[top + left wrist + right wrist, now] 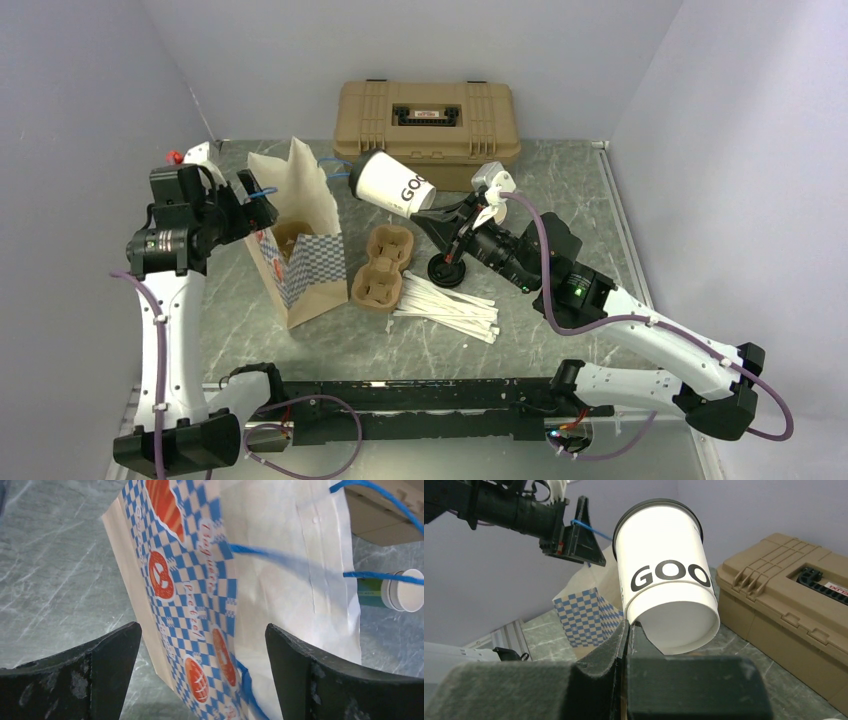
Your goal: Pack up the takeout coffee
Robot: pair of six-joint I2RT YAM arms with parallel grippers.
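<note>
The takeout coffee (395,185) is a white paper cup with dark "GOO" lettering and a black lid. It hangs tilted in the air, lid toward the upper left, right of the bag's mouth. My right gripper (425,213) is shut on its bottom rim; in the right wrist view the jaws (628,630) pinch the rim of the cup (664,565). The paper bag (300,250), blue-checked, stands open. My left gripper (245,200) is at the bag's left top edge, jaws wide open (202,645) with the bag (210,580) between them and a blue handle beside one finger.
A cardboard cup carrier (382,268) lies right of the bag. A loose black lid (446,270) and a pile of white sticks (450,308) lie near it. A tan case (428,120) stands at the back. A green tub stands in front of the case.
</note>
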